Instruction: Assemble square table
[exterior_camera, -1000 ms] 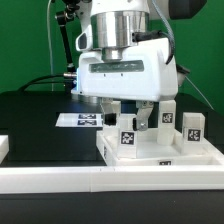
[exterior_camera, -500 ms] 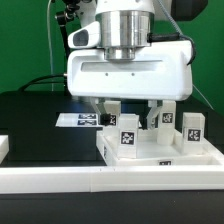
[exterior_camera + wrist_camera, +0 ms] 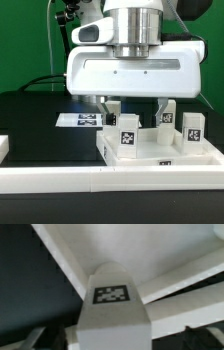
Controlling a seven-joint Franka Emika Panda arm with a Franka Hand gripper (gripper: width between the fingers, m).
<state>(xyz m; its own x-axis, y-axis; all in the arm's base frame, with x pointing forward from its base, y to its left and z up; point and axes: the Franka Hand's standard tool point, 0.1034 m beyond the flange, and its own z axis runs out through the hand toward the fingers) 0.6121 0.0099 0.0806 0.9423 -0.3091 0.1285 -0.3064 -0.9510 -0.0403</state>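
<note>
Four tagged legs [image 3: 128, 136] on slab [image 3: 165, 158] in ext. view; wrist: one leg between tool [image 3: 132, 108] fingers, grip unclear

Tabletop [image 3: 165, 158]: white square slab, raised rim, flat on black table.
Legs [image 3: 128, 133]: white, tagged, apparently four, upright on slab.

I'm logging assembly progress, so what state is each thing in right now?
Gripper: lowered over the legs, jaws apart either side of one, grip not clear.
Legs: standing upright on the tabletop, one being screwed in.
Square tabletop: lying flat on the table.
Marker board: flat, untouched.
</note>
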